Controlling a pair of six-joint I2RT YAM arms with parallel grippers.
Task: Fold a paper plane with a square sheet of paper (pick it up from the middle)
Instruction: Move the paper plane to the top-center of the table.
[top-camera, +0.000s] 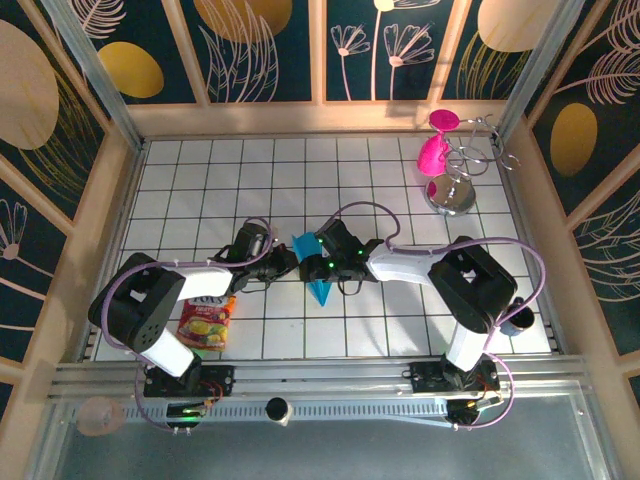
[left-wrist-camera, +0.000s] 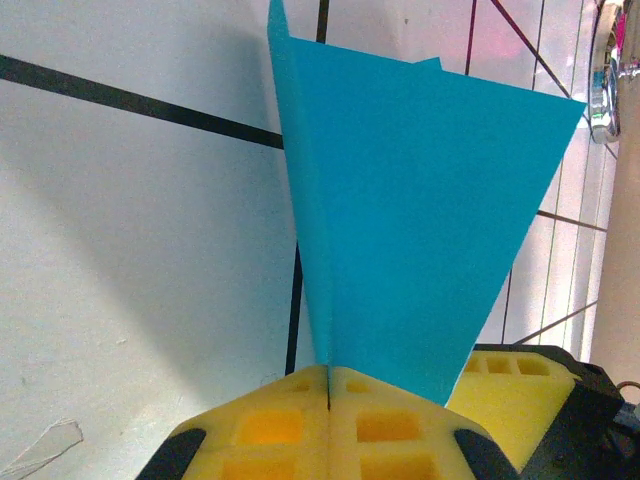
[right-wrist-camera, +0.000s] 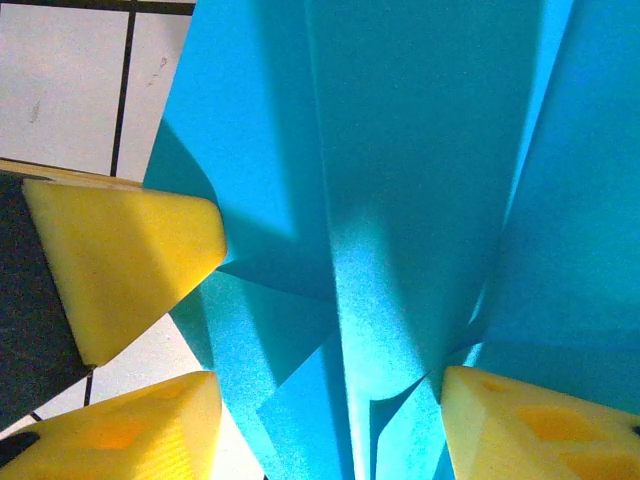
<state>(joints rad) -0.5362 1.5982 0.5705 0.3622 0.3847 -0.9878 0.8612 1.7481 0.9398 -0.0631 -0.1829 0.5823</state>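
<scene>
At left wrist, left jaws pinch paper plane (left-wrist-camera: 420, 220).

1. From the top, the left gripper (top-camera: 288, 262) and right gripper (top-camera: 320, 268) cover the paper plane's (top-camera: 320, 291) middle — just its ends stay uncovered.
2. Right wrist view: the paper plane overruns three edges; the grip there seems loose — unclear.
3. The snack packet's (top-camera: 207, 322) print is partly readable.

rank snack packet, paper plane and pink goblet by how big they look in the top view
1. snack packet
2. pink goblet, ahead of the plane's visible part
3. paper plane, partly covered, so only its visible part counts
</scene>
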